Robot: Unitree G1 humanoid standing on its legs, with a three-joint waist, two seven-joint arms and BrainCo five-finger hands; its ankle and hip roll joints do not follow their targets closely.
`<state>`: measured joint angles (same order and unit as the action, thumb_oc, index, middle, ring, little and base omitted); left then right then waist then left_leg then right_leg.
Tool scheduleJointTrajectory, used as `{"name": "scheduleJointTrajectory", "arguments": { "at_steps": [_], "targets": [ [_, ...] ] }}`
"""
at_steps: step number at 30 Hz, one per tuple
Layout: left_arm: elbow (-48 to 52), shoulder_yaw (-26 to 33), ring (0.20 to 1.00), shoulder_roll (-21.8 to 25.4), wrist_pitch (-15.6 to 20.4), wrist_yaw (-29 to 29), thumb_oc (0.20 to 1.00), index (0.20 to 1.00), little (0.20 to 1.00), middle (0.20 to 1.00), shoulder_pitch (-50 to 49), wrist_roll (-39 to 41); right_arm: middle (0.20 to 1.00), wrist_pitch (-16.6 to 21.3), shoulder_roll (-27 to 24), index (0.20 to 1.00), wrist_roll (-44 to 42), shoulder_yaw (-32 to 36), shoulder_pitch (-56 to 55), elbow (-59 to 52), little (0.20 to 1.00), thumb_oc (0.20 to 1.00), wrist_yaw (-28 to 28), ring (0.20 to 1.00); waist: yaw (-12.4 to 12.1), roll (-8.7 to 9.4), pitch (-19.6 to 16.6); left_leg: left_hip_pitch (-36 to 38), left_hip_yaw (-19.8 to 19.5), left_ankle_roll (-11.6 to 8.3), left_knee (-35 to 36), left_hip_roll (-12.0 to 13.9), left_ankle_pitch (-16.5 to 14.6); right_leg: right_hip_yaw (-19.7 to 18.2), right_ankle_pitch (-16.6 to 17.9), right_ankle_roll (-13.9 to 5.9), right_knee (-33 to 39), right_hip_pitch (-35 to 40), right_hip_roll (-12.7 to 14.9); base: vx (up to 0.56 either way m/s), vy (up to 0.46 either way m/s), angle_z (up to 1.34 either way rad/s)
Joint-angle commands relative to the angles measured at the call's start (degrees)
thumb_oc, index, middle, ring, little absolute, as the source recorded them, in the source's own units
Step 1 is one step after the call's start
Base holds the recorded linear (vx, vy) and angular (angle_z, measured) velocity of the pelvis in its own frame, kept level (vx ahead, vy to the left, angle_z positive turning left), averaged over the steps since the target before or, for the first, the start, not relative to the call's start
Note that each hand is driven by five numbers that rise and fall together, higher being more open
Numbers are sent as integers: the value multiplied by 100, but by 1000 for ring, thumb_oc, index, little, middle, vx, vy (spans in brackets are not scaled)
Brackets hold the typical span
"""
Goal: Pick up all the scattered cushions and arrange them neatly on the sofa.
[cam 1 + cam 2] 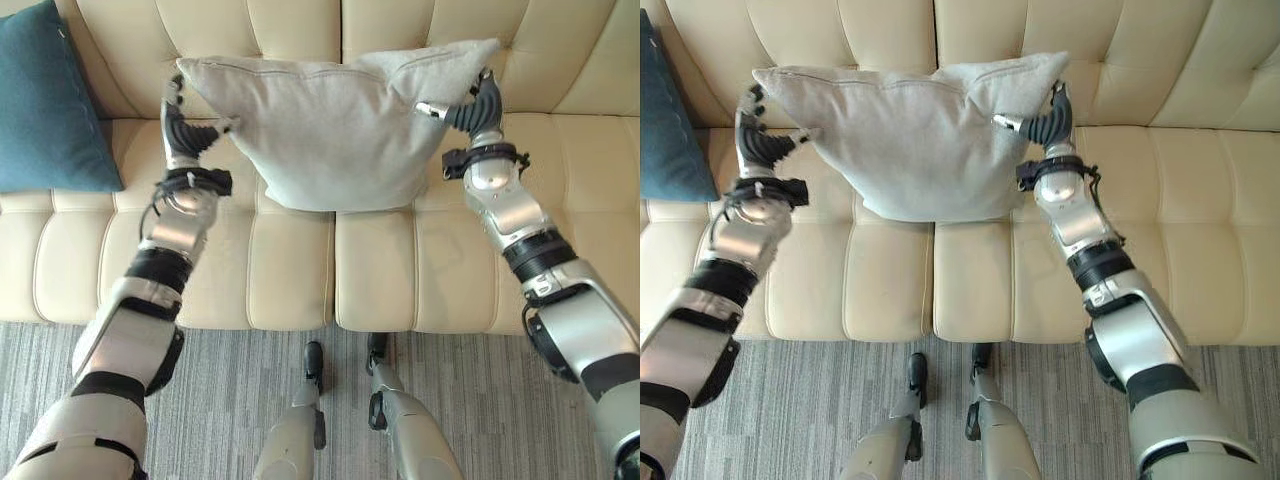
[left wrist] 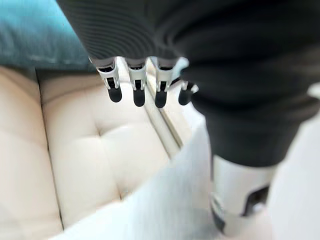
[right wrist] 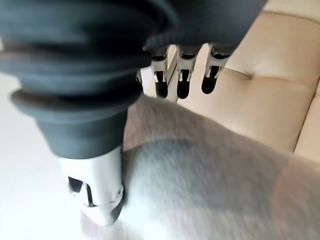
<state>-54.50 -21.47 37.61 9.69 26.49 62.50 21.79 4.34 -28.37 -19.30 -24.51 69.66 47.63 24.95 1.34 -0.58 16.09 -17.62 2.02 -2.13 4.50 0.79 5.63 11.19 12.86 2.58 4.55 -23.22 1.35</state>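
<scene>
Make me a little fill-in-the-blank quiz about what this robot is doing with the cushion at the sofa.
1. The robot has ____ hands open at the grey cushion, the left hand and the right hand at opposite upper corners.
2. The sofa is ____ in colour.
3. A second cushion, leaning at the sofa's left end, is ____ in colour.
4. The floor in front of the sofa is covered by a grey ____.

Missing words: both; cream; teal; carpet

grey cushion (image 1: 335, 130) | between left hand (image 1: 185, 135), right hand (image 1: 470, 110) | over sofa (image 1: 290, 270)
</scene>
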Motion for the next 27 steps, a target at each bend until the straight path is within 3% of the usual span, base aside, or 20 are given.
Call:
{"name": "scheduleJointTrajectory", "arguments": {
  "at_steps": [1,7,10,11,18,22,27],
  "targets": [
    [-254,-245,1000,351,96,-276,1000,1000,1000,1000,299,433,1000,84,-198,1000,-440,-61,377,236,1000,1000,158,1000,-54,103,-307,-50,-58,-378,50,181,-39,-177,-829,-1010,-553,74,397,2,-5,4],
    [44,-75,1000,621,93,-368,1000,1000,1000,1000,-196,155,1000,105,-572,1000,-564,300,-8,58,1000,1000,255,1000,-93,113,-291,-36,-96,-375,50,153,-44,-188,-847,-998,-520,138,384,7,8,3],
    [1610,739,1000,665,266,-568,1000,1000,1000,1000,-2117,-90,1000,244,-1128,1000,-474,1084,-1556,-919,1000,1000,-25,1000,-132,146,-348,95,-87,-337,50,119,-108,-195,-886,-979,-507,298,403,44,50,5],
    [2458,1352,1000,329,272,-826,1000,1000,1000,1000,-3581,-144,1000,239,-1059,1000,-181,1770,-3113,-1897,1000,1000,-356,1000,-115,165,-359,279,-52,-306,50,123,-190,-183,-939,-977,-505,487,415,63,38,4],
    [2855,2184,1000,-407,-56,-1484,1000,1000,1000,1000,-5979,-595,1000,187,-416,1000,393,2494,-5714,-3040,1000,1000,-1366,1000,-66,274,-546,850,39,-201,50,116,-415,-182,-1006,-1022,-397,1095,464,64,46,-4],
    [2693,2539,1000,-834,-303,-1836,1000,1000,1000,1000,-7060,-950,1000,12,-89,1000,967,2696,-6927,-2838,1000,1000,-1885,1000,-1,327,-714,1195,121,-139,-23,117,-582,-206,-1016,-1082,-342,1408,520,4,112,-5],
    [2126,2494,1000,-1147,-482,-2096,1000,1000,1000,1000,-7512,-1408,1000,-129,276,1000,1568,2459,-7371,-1902,1000,1000,-2171,1000,72,385,-832,1451,323,-2,-63,12,-716,-455,-768,-1227,-295,1473,606,-105,186,-24]
  ]
}}
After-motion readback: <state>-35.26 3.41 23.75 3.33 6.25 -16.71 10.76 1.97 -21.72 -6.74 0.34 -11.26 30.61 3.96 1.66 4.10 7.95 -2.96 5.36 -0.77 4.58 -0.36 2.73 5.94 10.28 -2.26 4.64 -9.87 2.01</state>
